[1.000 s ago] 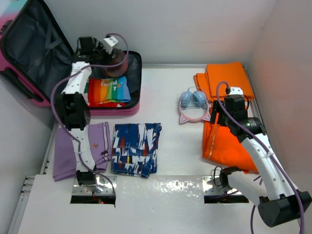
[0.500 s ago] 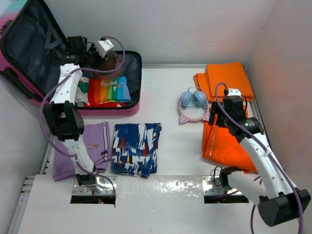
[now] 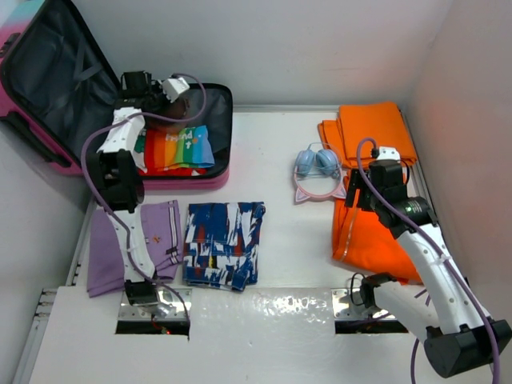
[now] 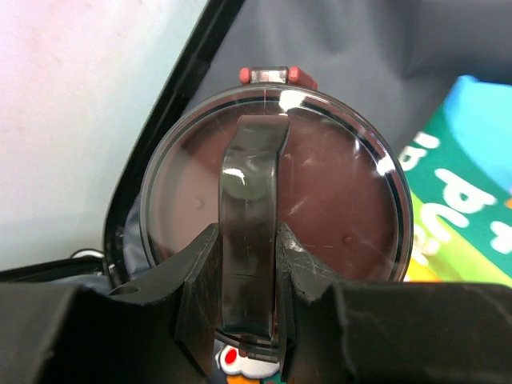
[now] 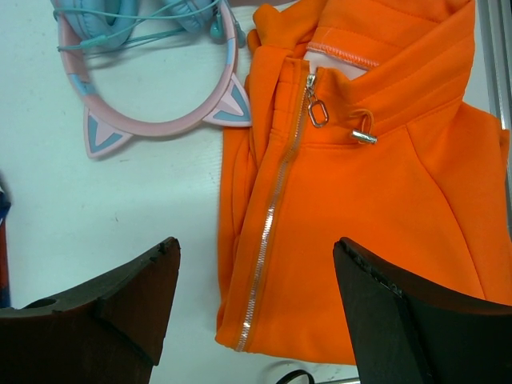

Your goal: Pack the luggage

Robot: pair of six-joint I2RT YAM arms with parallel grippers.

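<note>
Swinging back a little toward the right since half a second ago, the left arm's elbow again sits in front of the luggage, while its wrist has barely shifted over the case. The left jaws are closed to a narrow gap, clamped on the arched handle across the lid of a round, dark translucent container; a finger presses each side of that handle. The container is held over the back of the luggage's lower half, beside a rainbow-printed folded garment that lies inside on the dark lining.

The luggage rests open at the far left of the counter, its lid raised against the wall.

Right jaws stand wide apart with nothing between them, well to the right of the luggage, above an orange zipped jacket. Cat-ear headphones lie on the luggage side of that jacket, touching its edge.

Just in front of the luggage lie a purple garment and blue patterned shorts, side by side.
</note>
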